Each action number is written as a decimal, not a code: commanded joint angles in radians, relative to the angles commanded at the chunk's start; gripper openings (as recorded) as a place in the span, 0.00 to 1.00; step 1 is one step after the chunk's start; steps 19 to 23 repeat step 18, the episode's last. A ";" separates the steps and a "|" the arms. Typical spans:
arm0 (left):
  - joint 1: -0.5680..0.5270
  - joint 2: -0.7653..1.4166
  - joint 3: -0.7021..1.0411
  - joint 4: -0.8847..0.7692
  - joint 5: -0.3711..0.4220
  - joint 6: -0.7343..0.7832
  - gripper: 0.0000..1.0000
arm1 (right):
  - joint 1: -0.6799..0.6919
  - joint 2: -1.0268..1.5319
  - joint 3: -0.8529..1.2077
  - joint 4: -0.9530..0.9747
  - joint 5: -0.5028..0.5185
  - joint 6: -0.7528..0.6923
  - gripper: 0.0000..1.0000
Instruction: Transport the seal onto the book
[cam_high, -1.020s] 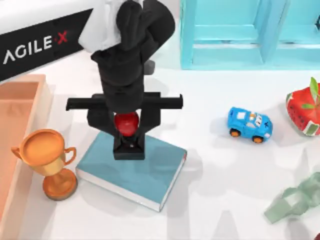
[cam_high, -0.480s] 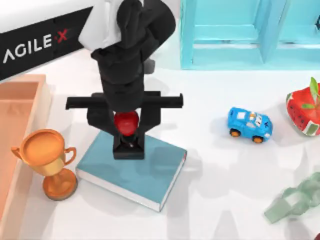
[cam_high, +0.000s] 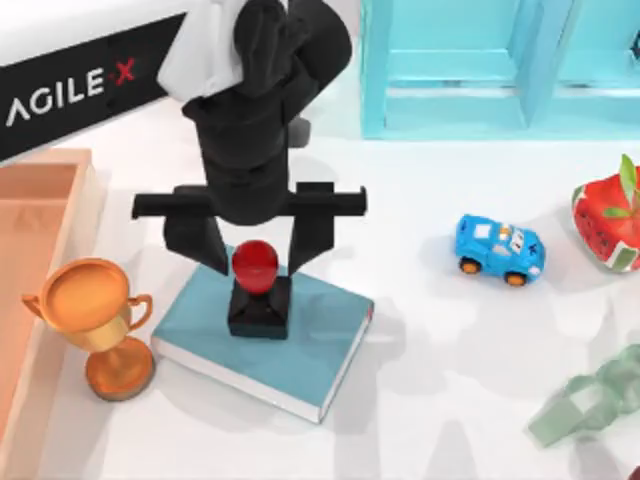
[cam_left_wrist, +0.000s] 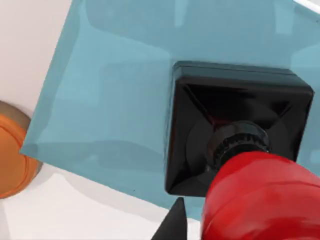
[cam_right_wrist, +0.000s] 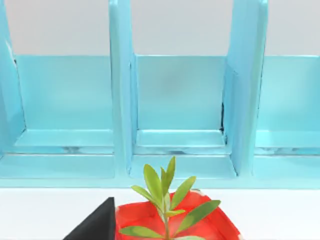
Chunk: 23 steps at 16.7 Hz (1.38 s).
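A white table (cam_high: 430, 380) carries a light-blue shelf unit (cam_high: 500, 65) along its far edge.

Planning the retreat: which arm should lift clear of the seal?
Left. Its open left gripper straddles the seal standing on the book; the right arm is parked by the red planter.

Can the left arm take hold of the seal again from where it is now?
Probably yes. The left gripper hangs open directly over the seal, its fingers either side of the red knob, and nothing stands between them on the book.
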<state>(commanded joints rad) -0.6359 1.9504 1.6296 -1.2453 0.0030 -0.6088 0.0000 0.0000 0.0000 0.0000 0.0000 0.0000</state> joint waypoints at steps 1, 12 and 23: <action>0.000 0.000 0.000 0.000 0.000 0.000 0.90 | 0.000 0.000 0.000 0.000 0.000 0.000 1.00; 0.001 0.001 0.003 -0.004 0.000 0.000 1.00 | 0.000 0.000 0.000 0.000 0.000 0.000 1.00; 0.000 -0.002 0.113 -0.116 0.000 -0.001 1.00 | 0.000 0.000 0.000 0.000 0.000 0.000 1.00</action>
